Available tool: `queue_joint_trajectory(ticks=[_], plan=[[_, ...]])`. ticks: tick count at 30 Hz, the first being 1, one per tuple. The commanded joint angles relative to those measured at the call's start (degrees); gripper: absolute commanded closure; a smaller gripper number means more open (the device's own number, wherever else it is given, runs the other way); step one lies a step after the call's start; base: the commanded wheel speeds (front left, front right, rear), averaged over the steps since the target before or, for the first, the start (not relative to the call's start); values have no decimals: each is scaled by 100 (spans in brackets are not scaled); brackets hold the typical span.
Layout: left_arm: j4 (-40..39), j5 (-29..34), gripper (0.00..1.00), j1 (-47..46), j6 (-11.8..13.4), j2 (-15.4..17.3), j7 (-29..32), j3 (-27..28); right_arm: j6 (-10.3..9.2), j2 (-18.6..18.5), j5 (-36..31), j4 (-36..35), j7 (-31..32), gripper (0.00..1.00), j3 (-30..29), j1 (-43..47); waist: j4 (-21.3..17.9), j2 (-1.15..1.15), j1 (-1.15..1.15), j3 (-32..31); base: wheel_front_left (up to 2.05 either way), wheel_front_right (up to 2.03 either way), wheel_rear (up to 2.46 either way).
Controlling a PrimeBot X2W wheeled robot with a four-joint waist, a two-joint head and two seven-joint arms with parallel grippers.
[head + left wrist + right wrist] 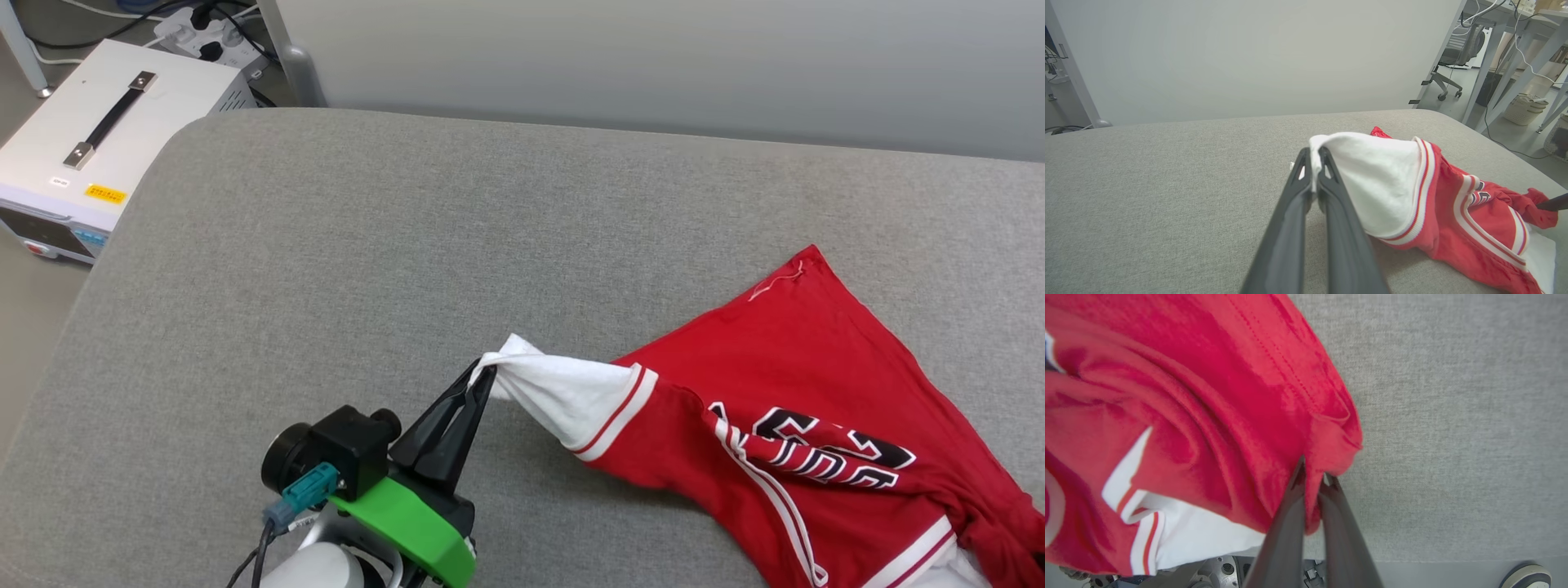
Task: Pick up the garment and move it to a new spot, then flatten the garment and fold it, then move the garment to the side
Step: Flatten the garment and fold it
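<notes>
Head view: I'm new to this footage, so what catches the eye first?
The red garment lies crumpled at the lower right of the grey pad. The left gripper, lower centre, pinches its white sleeve taut. In the right wrist view the right gripper is shut on the garment's red edge.

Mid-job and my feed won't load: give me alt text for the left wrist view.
The left gripper is shut on the end of the white sleeve, holding it raised off the grey padded surface. The rest of the red garment trails crumpled to the right on that surface.
</notes>
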Motion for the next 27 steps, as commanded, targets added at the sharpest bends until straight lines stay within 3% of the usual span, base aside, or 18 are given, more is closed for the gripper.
queue_joint_trajectory(ticks=[1, 14, 27], plan=[[16, 5, 100, 14, -44, -34, -56, 16, -3, 6, -48, -99, 7, 0, -36, -24, 20, 0, 1, 23, 0, 0, 0], [-256, 307, 100, -294, -261, -57, -18, -217, -3, -377, 106, -1166, 487, 0, 323, -1395, 454, 0, 1, 614, 0, 0, 0], [-508, 518, 100, -608, -365, -267, -51, -358, -3, -672, -538, -254, 863, 0, 1178, -3312, 1255, 0, 1, 1524, 0, 0, 0]])
